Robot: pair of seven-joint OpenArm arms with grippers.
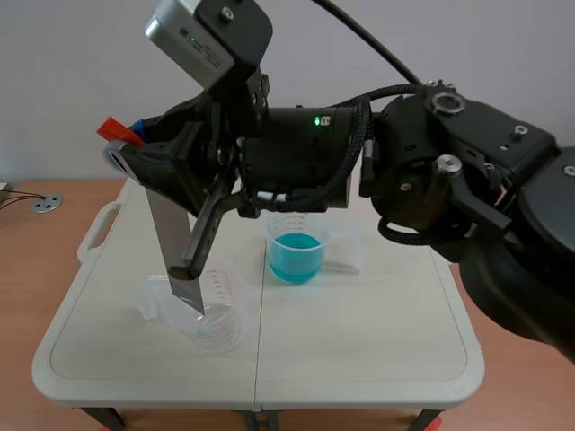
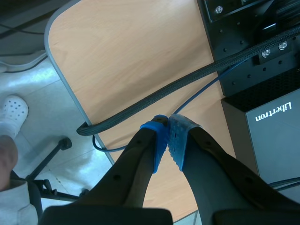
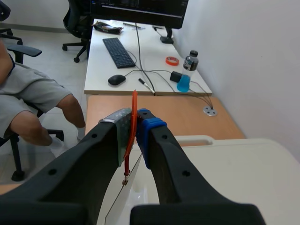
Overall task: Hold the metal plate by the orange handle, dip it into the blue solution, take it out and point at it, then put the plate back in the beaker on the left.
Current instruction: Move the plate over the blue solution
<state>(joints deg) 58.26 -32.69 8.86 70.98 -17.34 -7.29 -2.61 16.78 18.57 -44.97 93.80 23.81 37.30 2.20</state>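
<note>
Right jaws clamp the orange handle (image 3: 134, 117), left jaws closed on nothing, and the metal plate (image 1: 167, 235) pushing sideways on the lower-left beaker (image 1: 216, 321) could topple it.

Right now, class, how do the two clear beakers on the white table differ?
The middle beaker holds blue solution; the left beaker shows no coloured liquid. The middle beaker stands upright; so does the left beaker. The metal plate, held in the right claw, has its lower end at the left beaker; nothing reaches into the middle beaker. Both are clear, on the same white table.
</note>
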